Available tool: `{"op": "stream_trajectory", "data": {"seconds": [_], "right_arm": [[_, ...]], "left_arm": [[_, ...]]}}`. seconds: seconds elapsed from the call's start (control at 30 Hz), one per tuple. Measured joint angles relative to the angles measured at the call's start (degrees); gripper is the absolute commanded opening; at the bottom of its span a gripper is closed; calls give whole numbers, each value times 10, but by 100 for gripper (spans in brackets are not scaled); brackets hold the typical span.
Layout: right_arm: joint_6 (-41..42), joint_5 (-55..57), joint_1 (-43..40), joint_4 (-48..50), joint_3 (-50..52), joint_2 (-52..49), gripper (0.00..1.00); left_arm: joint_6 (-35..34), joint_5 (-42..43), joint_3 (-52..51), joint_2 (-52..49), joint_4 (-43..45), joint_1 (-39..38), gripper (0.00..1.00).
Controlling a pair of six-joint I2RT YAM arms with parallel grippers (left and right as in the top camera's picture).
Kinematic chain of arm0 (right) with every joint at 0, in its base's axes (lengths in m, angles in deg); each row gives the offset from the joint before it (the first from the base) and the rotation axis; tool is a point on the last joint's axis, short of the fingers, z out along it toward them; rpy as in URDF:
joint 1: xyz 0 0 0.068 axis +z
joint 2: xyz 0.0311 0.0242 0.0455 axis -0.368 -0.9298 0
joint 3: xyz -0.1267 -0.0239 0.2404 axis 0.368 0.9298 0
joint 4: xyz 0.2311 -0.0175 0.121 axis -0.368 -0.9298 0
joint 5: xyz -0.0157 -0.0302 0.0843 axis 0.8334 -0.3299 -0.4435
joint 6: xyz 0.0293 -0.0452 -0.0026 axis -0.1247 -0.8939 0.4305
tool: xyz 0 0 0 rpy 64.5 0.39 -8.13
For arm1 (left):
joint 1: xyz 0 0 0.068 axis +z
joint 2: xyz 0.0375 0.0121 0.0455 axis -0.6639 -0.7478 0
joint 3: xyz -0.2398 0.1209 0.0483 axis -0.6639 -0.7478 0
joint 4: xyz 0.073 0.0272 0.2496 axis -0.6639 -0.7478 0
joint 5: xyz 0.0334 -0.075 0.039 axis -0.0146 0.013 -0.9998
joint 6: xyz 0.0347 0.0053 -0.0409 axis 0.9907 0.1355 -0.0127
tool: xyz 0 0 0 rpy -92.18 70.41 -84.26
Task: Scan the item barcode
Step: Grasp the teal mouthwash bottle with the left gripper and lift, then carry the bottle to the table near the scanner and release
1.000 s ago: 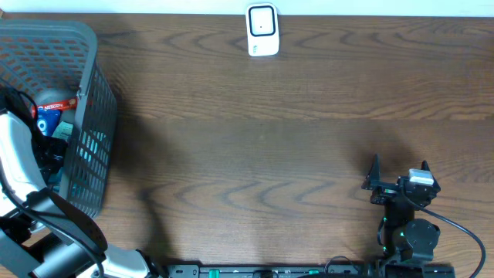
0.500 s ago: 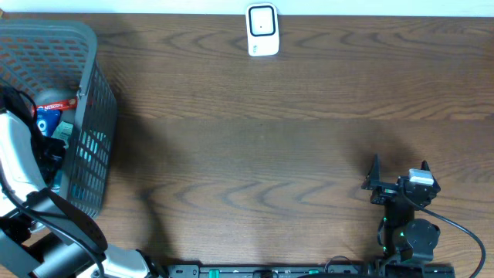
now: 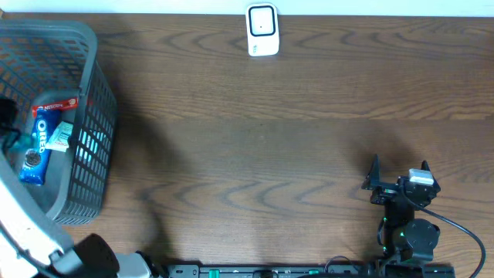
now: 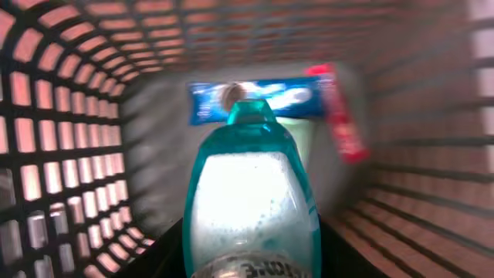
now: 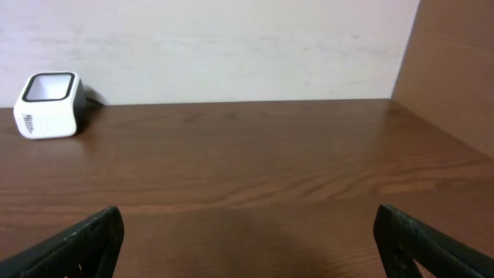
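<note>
In the left wrist view a teal soap bottle (image 4: pixel 251 193) with a white label fills the middle, its cap pointing away. My left gripper (image 4: pixel 251 262) is shut on it, dark fingers (image 4: pixel 166 249) pressing both sides, above the grey basket (image 4: pixel 54 154). From overhead only a bit of teal (image 3: pixel 11 140) and dark gripper shows at the basket's left edge. The white barcode scanner (image 3: pixel 262 31) stands at the table's far edge, also in the right wrist view (image 5: pixel 48 104). My right gripper (image 3: pixel 399 167) rests open near the front right, nothing between its fingers (image 5: pixel 85 239).
The basket (image 3: pixel 91 116) at the far left holds a blue Oreo pack (image 3: pixel 38 147), a red packet (image 3: pixel 59 103) and a small teal packet (image 3: pixel 62 136). The same blue pack (image 4: pixel 266 100) and red packet (image 4: pixel 340 116) lie below the bottle. Brown wood table (image 3: pixel 255 154) spans between the arms.
My left arm has lifted, uncovering the Oreo pack. Its jaws closed on the bottle about a second ago. The right arm has not moved.
</note>
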Motion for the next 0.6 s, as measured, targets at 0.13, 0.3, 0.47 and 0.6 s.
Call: {"op": "stream_trajectory", "data": {"seconds": [0.13, 0.3, 0.47, 0.6], "right_arm": [[0, 0, 0, 0, 0, 0, 99], [0, 0, 0, 0, 0, 0, 99], [0, 0, 0, 0, 0, 0, 99], [0, 0, 0, 0, 0, 0, 99]], "left_arm": [[2, 55, 56, 23, 0, -11, 43], [-3, 99, 91, 47, 7, -67, 43], [-19, 118, 97, 49, 24, -175, 43], [-30, 123, 97, 35, 52, -281, 43]]}}
